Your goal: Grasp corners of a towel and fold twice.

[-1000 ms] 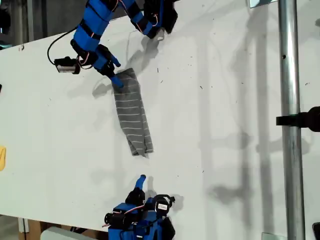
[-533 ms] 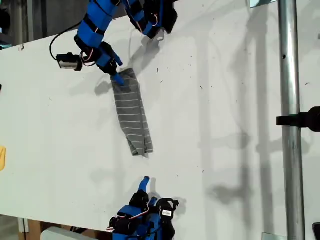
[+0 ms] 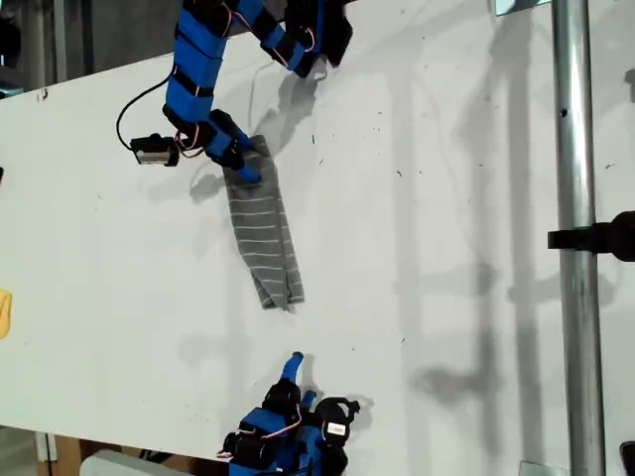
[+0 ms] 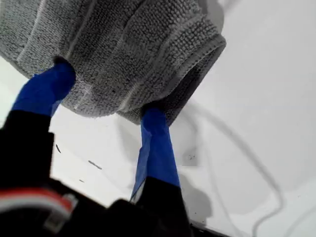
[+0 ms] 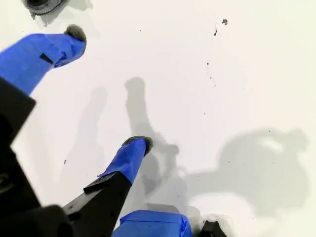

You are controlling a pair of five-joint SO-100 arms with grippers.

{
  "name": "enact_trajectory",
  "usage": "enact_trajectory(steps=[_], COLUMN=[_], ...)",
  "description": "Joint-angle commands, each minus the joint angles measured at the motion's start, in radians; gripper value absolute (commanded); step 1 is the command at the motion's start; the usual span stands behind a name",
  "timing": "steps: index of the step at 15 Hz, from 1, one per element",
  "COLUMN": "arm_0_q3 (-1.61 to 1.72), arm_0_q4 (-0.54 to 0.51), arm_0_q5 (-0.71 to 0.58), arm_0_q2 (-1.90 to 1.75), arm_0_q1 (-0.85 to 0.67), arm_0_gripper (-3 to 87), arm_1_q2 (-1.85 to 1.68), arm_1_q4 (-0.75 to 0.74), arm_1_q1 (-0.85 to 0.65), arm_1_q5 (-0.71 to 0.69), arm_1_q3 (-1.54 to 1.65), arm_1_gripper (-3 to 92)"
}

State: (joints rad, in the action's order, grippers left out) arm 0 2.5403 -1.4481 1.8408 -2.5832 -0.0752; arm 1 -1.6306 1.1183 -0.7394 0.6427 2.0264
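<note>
The soft dark grey towel with thin white stripes point(image 3: 263, 233) lies folded into a long narrow strip on the white table point(image 3: 446, 198), running from about eleven o'clock down toward five o'clock in the exterior view, a little toward that view's left of the middle. At the strip's eleven o'clock end, my first gripper point(image 3: 246, 164) has its blue-taped fingers point(image 4: 49, 89) spread around the bunched corner point(image 4: 163, 64) of the cloth, one finger on each side of the thick folded edge, touching the fabric. Whether they truly pinch it I cannot tell; they sit apart with cloth between them.

Down at six o'clock in the exterior view, my second gripper point(image 3: 294, 366) hovers over bare table, well apart from the towel's near end, its two blue fingers point(image 5: 129, 157) spread wide and holding nothing.
</note>
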Motion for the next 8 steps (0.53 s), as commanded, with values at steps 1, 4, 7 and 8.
enact_trajectory(steps=[1, 4, 7, 8], arm_0_q3=[-0.009, -0.008, -0.005, -0.003], arm_0_q4=[0.014, 0.014, 0.014, 0.014], arm_0_q5=[-0.003, 0.000, 0.002, 0.002], arm_0_q2=[-0.011, -0.017, -0.029, -0.032], arm_0_q1=[0.009, 0.014, 0.017, 0.017], arm_0_gripper=[34.8, 34.5, 34.1, 34.1], arm_1_q2=[0.017, 0.015, -0.201, -0.256], arm_1_q4=[-0.043, -0.035, 0.123, 0.143], arm_1_q1=[-0.035, -0.052, -0.058, -0.092], arm_1_q5=[-0.028, -0.043, -0.048, -0.069], arm_1_q3=[-0.060, -0.060, -0.091, -0.080], arm_1_gripper=[23.8, 6.6, -0.2, -0.2])
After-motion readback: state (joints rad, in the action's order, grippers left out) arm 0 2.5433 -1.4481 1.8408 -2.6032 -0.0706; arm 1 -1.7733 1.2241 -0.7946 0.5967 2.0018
